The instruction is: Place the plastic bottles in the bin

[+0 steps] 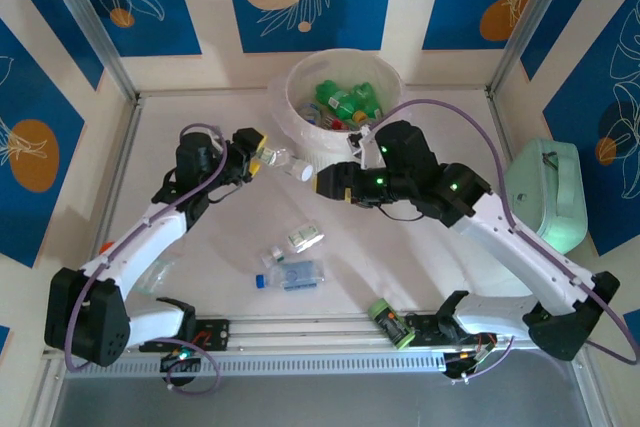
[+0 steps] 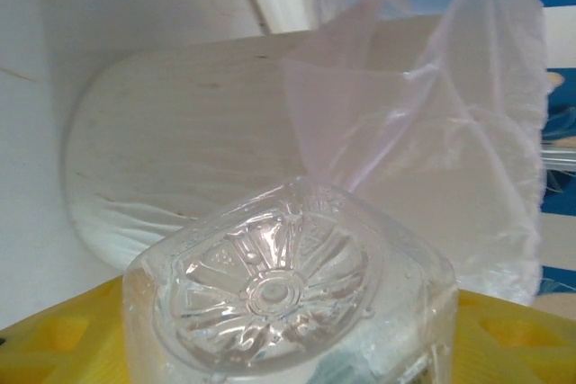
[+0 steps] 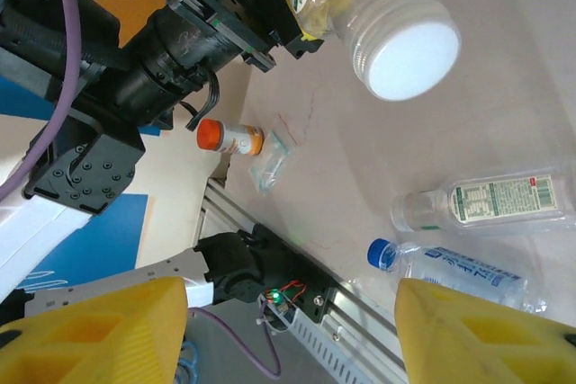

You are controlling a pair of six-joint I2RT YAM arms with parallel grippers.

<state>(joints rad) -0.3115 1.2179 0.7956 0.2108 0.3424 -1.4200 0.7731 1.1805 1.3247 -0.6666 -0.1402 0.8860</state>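
My left gripper is shut on a clear bottle with a white cap, held above the table just left of the bin. In the left wrist view the bottle's ribbed base sits between the yellow fingers, facing the bin's cream wall and its clear liner. Several green and clear bottles lie in the bin. My right gripper stands open and holds nothing, close to the held bottle's cap. A clear green-labelled bottle and a blue-capped bottle lie on the table.
A green bottle lies by the front rail. An orange-capped bottle and a scrap of clear wrap lie at the table's left edge. A mint-green case stands at the right. Blue patterned walls enclose the table.
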